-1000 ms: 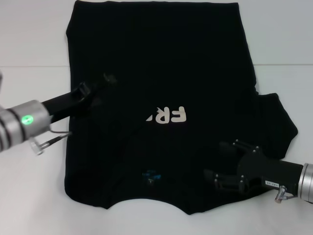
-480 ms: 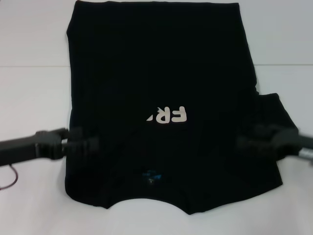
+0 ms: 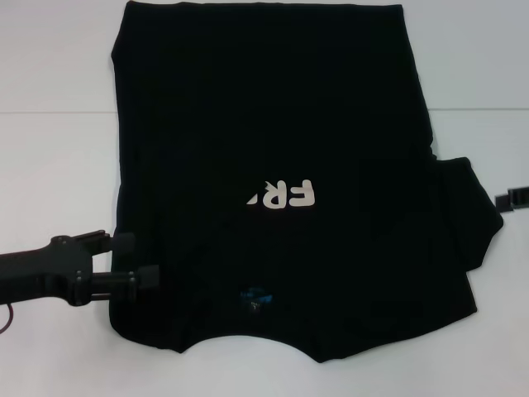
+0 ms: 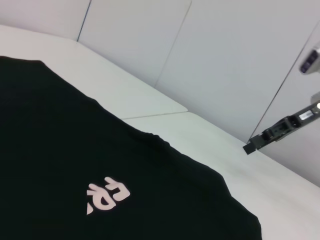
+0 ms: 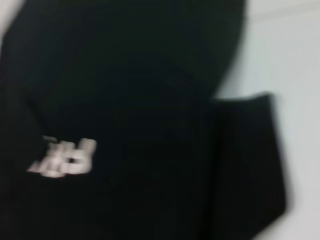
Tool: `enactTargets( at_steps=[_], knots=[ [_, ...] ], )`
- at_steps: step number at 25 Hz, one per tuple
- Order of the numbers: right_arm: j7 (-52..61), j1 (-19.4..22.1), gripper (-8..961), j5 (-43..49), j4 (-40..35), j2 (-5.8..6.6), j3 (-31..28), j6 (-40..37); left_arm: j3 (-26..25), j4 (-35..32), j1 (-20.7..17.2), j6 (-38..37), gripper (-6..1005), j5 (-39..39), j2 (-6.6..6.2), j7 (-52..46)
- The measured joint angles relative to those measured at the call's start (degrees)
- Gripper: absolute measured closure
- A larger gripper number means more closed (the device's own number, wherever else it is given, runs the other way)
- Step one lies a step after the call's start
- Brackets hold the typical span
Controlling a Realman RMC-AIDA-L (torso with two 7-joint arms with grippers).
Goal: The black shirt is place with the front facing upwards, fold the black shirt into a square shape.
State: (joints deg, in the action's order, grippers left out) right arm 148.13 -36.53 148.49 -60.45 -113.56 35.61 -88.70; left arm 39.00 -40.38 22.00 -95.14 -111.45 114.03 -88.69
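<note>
From my remote station, the head view shows the black shirt [image 3: 273, 165] lying flat on the white table [image 3: 50, 149], front up, its collar edge nearest the robot and its hem at the far side; the left side has been folded inward so that edge runs straight, while the right sleeve [image 3: 471, 211] lies spread out on the table. The white print [image 3: 285, 195] reads upside down from the head camera and is partly covered by the fold, and a small blue label [image 3: 254, 296] sits just inside the collar. My left gripper [image 3: 136, 258] lies low at the shirt's left edge near the collar end, its two fingers [image 3: 124, 241] pointing inward over the cloth wide open and nothing held. My right gripper [image 3: 514, 199] shows only as a dark tip at the right border of the head view, just beyond the sleeve and apart from it; I cannot tell how its fingers stand. The left wrist view looks across the shirt [image 4: 100, 180] and the print [image 4: 107, 194] toward the right gripper [image 4: 265, 137] hanging above the table's far side. The right wrist view, blurred, shows the shirt [image 5: 140, 125], the print [image 5: 62, 157] and the sleeve [image 5: 247, 160]
</note>
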Motion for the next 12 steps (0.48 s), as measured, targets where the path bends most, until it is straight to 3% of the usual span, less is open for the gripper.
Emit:
enactTargets(
  at_steps=[3,7,12],
  knots=[
    [1.7,-4.17,8,10.1,1.35,-0.81,-0.54,0.0,-0.07,-0.03,-0.02,-0.3,61,-0.25,0.04,0.73],
    [2.83,-6.82,9,13.62,4.72,-1.53,-0.04,1.73,-0.28,-0.09,-0.04,-1.19,61,-0.79,0.04,1.0],
    [3.88,-8.06,9,13.44,13.05,-0.38,-0.13,7.53,-0.53,-0.13,-0.07,-1.68,60,-1.03,-0.05,2.15]
  ],
)
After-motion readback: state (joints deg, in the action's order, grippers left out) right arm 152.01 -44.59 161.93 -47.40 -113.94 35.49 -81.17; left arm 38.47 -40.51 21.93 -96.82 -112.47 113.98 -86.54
